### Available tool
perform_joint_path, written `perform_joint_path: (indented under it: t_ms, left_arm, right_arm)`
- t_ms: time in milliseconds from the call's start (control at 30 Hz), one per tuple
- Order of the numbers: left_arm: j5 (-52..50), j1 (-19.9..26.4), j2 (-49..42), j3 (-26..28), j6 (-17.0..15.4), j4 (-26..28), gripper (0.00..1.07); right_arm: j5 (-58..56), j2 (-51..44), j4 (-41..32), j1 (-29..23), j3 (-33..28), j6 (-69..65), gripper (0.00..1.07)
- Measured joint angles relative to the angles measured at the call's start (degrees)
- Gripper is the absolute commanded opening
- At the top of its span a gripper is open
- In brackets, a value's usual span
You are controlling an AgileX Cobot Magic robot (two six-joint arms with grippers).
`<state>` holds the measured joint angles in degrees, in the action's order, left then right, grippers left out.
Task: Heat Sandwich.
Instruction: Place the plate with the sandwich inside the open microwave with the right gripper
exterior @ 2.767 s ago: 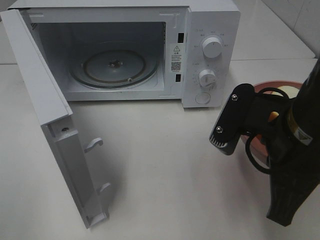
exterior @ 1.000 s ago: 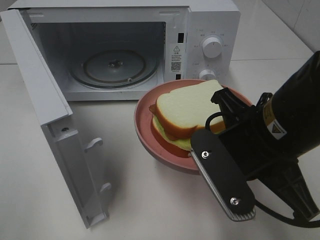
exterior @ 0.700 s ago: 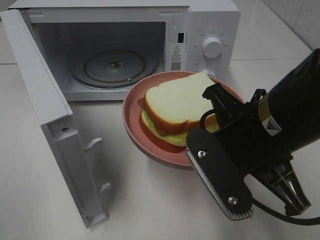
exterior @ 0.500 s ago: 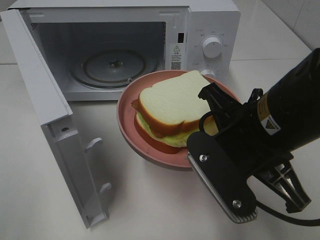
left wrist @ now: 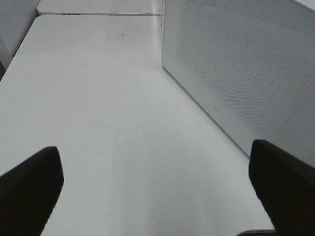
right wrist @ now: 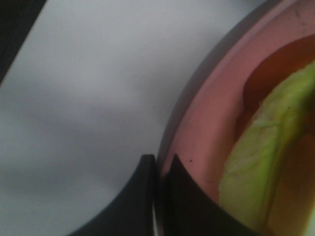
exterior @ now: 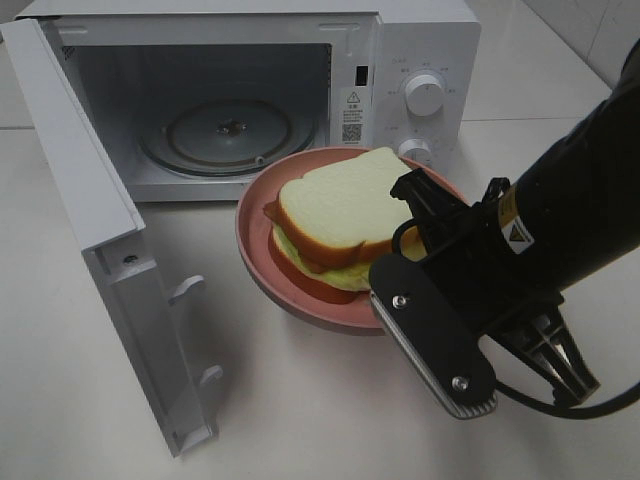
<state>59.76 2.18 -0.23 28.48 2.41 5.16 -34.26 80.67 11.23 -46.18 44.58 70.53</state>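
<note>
Right wrist view alone shows the grip: the right gripper (right wrist: 158, 169) has its 2 dark fingers clamped on the rim of the pink plate (right wrist: 197, 142), 1 on each side. The exterior high view hides that contact behind the arm. The left wrist view adds the left gripper (left wrist: 156, 196), its 2 fingertips spread wide over the white table (left wrist: 98, 98) beside a white perforated panel (left wrist: 236, 73).

The microwave (exterior: 420, 40) stands open, with its door (exterior: 70, 150) swung out to the near left, well apart from the plate's left rim. The glass turntable (exterior: 225, 135) lies just beyond the plate's far edge, and the lower knob (exterior: 413, 150) is close to that edge.

The sandwich (exterior: 340, 210) lies on the tilted plate, in front of the cavity's right side. It has cream bread with a brown crust over light green and red-orange layers.
</note>
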Motion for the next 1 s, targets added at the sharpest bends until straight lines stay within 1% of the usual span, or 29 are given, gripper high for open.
perform_joint_path:
  t_ms: [133,267,400,467,567,633,700,767,1000]
  left_arm:
    - [0.0,0.0,0.0,0.0,0.0,0.0,0.97]
    - [0.0,0.0,0.0,0.0,0.0,0.0,0.97]
    - [0.0,0.0,0.0,0.0,0.0,0.0,0.97]
    - [0.0,0.0,0.0,0.0,0.0,0.0,0.97]
    - [0.0,0.0,0.0,0.0,0.0,0.0,0.97]
    - [0.0,0.0,0.0,0.0,0.0,0.0,0.97]
    - [0.0,0.0,0.0,0.0,0.0,0.0,0.97]
    - [0.0,0.0,0.0,0.0,0.0,0.0,0.97]
    - [0.0,0.0,0.0,0.0,0.0,0.0,0.97]
  right_arm:
    - [0.4,3.4,0.0,0.0,3.3,0.4,0.0]
    - [0.4,5.6,-0.2,0.0,4.8,1.0,0.0]
    - [0.4,8.8,-1.5,0.0,7.4,2.2,0.0]
    - [0.4,10.9,-3.4,0.0,9.3,4.7,0.0]
    - [0.4,12.2,-4.2,0.0,10.7,6.1,0.0]
    - [0.4,14.0,-4.5,0.6,12.7,7.4,0.0]
    - [0.4,14.6,-4.6,0.9,13.5,7.7,0.0]
    - [0.1,16.3,-4.8,2.2,15.5,8.8,0.0]
    - [-1.8,19.3,-6.8,4.4,19.2,12.0,0.0]
